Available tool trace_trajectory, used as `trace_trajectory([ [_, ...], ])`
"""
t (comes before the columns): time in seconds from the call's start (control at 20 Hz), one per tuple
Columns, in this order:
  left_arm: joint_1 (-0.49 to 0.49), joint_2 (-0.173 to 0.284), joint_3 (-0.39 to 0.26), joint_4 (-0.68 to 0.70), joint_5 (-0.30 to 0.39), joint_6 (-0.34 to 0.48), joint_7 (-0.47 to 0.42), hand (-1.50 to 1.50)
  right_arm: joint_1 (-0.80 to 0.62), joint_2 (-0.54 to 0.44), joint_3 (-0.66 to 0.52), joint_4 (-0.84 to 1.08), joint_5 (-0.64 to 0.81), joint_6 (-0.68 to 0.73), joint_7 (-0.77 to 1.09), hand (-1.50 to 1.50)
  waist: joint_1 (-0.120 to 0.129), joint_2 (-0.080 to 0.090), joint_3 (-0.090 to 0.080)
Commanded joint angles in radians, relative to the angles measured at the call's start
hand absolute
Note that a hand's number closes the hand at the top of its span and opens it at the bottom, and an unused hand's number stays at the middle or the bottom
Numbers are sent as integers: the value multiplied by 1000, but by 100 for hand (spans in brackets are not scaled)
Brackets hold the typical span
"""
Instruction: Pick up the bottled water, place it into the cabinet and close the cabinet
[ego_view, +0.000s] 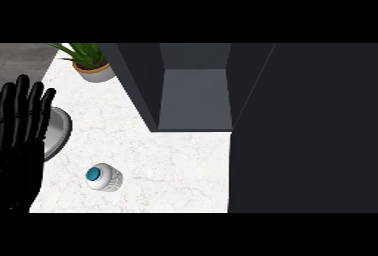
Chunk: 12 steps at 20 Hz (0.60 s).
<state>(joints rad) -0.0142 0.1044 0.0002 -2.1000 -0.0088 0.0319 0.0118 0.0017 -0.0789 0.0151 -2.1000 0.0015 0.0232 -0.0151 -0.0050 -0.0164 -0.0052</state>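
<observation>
Bottle untouched, cabinet open, no grasp yet

Left hand (22, 135) shows at the view's left edge, fingers straight and spread, pointing up, holding nothing; it reads as resting. Right hand is not in view, so no state for it.

Bottled water (104, 178) stands upright on the marble counter (177, 160), seen from above: teal cap, white ribbed body. It sits just right of the left hand's palm and lower than its fingertips, apart from it. Cabinet (196, 95) lies up and well right of the hand, its interior open and dark grey. Cabinet door (303, 130) fills the far right as a dark panel.

Step in hand, as I judge it: reach and grasp the bottle. Do it well: come at the body from the side, below the cap, fingers and thumb round the ribbed part, keep it upright, lift clear before moving toward the opening.

Hard to tell: bottle height, hidden by the top-down angle. Cabinet depth unclear. A grey round plate (57, 134) is partly covered by the hand's fingers. Potted plant (90, 62) sits above the fingertips, leaves cut off at the top.
</observation>
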Motion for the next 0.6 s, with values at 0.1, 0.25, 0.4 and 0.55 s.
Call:
trace_trajectory([
  [0.1,59,-48,23,-91,-124,133,40,-150,53,-22,21,-85,-9,35,59,-150,8,13,5],
  [0.25,150,-102,16,-102,-290,271,12,-150,124,-3,60,-186,6,23,76,-150,3,8,5],
  [0.4,252,-103,-84,-176,-142,480,141,-150,162,3,145,-176,-112,108,125,-150,19,4,5],
  [0.55,290,-104,-208,-281,-266,589,230,-150,216,14,209,-232,-84,104,142,-150,7,10,7],
])
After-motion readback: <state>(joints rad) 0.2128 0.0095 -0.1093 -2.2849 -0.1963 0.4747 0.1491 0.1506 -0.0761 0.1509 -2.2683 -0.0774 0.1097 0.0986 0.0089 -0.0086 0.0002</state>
